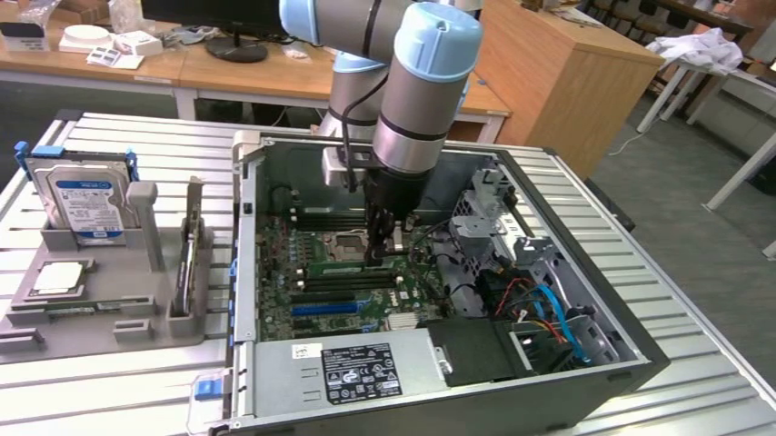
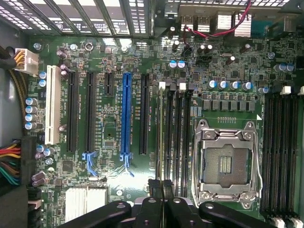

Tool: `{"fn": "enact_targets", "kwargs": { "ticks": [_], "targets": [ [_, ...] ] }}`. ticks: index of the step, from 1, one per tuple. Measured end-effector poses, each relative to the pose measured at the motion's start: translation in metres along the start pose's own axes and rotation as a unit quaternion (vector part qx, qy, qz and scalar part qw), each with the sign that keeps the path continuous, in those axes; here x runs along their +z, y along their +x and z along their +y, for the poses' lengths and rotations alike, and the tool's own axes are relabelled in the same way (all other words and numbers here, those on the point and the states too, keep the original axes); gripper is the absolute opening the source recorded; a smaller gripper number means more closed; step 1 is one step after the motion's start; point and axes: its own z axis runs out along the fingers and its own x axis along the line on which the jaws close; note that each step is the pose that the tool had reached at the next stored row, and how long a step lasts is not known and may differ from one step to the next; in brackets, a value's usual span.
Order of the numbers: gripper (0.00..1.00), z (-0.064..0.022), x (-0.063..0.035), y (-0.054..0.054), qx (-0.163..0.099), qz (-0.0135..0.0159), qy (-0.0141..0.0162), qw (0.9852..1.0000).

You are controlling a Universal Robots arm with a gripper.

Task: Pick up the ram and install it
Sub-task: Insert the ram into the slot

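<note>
The ram (image 1: 349, 268) is a thin green stick held on edge just above a memory slot of the motherboard (image 1: 309, 304), just beside the empty processor socket (image 1: 349, 243). In the wrist view the ram (image 2: 161, 133) shows edge-on as a narrow strip running along the slot away from the fingers. My gripper (image 1: 387, 252) reaches straight down into the open computer case (image 1: 249, 272). Its two dark fingers (image 2: 153, 190) are shut on the ram, and the gripper (image 2: 161, 189) stands over that same slot.
A grey fixture (image 1: 109, 309) at the exterior view's left holds a blue-labelled hard drive (image 1: 85, 195) and a square processor chip (image 1: 58, 277). Inside the case are a power supply (image 1: 352, 368), coloured cables (image 1: 546, 309), a drive cage (image 1: 485, 213) and a blue expansion slot (image 2: 126, 118).
</note>
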Motion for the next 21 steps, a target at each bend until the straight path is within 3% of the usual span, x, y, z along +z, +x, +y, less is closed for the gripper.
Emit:
{"fn": "enact_targets", "kwargs": {
  "ticks": [13,21],
  "targets": [
    [0.12,0.0000,0.0031,0.0000,0.000,0.0000,0.0000,1.0000],
    [0.12,0.0000,0.0032,0.0000,0.014,0.0000,0.0001,0.9999]
  ]
}}
